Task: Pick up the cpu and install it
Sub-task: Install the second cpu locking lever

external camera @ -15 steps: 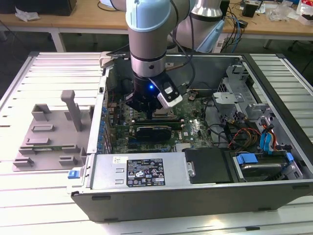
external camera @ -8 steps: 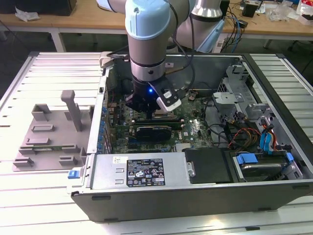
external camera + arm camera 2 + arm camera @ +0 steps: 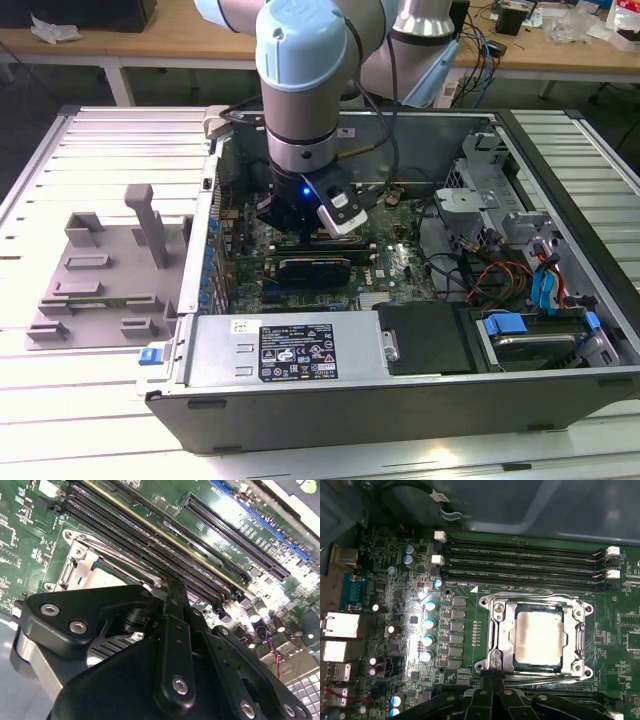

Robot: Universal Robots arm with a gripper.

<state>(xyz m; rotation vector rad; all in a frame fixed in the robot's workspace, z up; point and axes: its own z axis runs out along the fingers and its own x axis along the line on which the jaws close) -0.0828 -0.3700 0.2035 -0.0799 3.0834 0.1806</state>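
Pale slatted metal worktop (image 3: pixel 60 160) underneath. Wooden benches (image 3: pixel 150 40) at twelve o'clock, cluttered with cables (image 3: pixel 490 30). Dark floor (image 3: pixel 60 85) beneath benches. Even overhead light.

Pincer (image 3: pixel 172 592) over socket frame (image 3: pixel 85 560), cpu (image 3: pixel 102 577) seated.

The cpu (image 3: pixel 538 637) has a smooth, pale metal top with a soft satin sheen, seated within the socket frame (image 3: pixel 496 640) of bright, polished metal that reflects light. The motherboard (image 3: pixel 620 645) around it is glossy green circuit board; its memory slots (image 3: pixel 520 562) are matt black plastic with white plastic latches, and the capacitors (image 3: pixel 430 623) show shiny metal tops. The gripper (image 3: pixel 172 630) is matt black, apparently metal, fixed with bright steel screws. In the exterior view, the computer case (image 3: pixel 420 405) is dull grey sheet metal, the tray (image 3: pixel 100 290) matt grey plastic, and the arm (image 3: pixel 305 60) wears smooth pale-blue plastic caps over brushed silver metal.
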